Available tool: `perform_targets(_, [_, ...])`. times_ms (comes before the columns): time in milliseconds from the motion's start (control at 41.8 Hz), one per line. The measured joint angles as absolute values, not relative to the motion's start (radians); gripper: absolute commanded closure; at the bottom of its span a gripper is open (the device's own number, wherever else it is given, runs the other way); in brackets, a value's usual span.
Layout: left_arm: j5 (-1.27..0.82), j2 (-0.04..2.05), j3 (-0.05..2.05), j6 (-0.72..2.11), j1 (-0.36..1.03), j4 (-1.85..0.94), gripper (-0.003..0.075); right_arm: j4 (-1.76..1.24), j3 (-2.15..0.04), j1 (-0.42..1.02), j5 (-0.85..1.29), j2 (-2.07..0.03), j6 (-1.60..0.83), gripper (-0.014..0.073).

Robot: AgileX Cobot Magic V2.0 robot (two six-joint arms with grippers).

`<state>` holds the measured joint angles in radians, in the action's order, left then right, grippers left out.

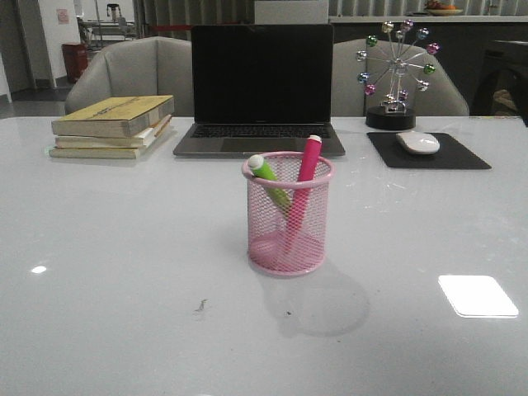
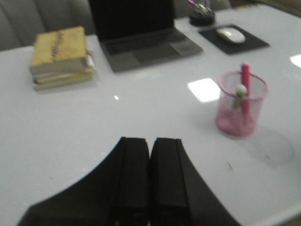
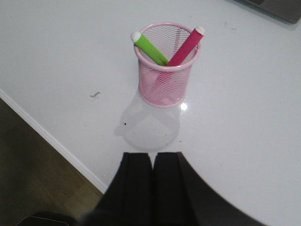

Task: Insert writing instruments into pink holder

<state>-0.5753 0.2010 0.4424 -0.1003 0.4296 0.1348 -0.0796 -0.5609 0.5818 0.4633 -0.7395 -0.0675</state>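
Both pens sit in the pink cup (image 1: 288, 216), mid-counter (image 1: 124, 289), in front of the laptop (image 1: 261, 89). Green pen (image 1: 269, 179) leans to the cup's left rim, pink pen (image 1: 302, 183) to the back right rim; they cross inside. Task looks done.

Left gripper (image 2: 150, 146) — jaws closed, empty, well apart from the cup. Right gripper (image 3: 153, 162) — jaws closed, empty, near the counter edge with the cup ahead.

Risk: the cup is light and top-loaded by leaning pens, so an arm sweeping past could clip a tip and topple it.

Around: stacked books (image 1: 113, 125) back left, mouse (image 1: 418, 142) on mat (image 1: 427, 151) and a ferris-wheel ornament (image 1: 395, 74) back right. Nothing crowds the cup.
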Motion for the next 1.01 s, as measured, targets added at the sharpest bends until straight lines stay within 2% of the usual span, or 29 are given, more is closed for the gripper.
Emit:
perform_targets(168, [-0.388, 0.084, 0.281, -0.1, 0.207, 0.124, 0.0629, -0.08, -0.561, 0.582, 0.464, -0.74, -0.067, 0.0543])
perform_targets(383, [-0.236, 0.015, 0.103, -0.1, 0.051, 0.046, 0.0629, -0.08, -0.561, 0.582, 0.464, -0.74, -0.067, 0.0543])
perform_targets(599, [-0.174, -0.005, 0.005, -0.1, 0.047, 0.023, 0.0629, -0.079, -0.561, 0.582, 0.465, -0.74, -0.067, 0.0543])
perform_targets(1006, [-0.129, -0.005, -0.003, -0.1, 0.101, 0.021, 0.0629, -0.079, -0.561, 0.582, 0.475, -0.74, -0.067, 0.0543])
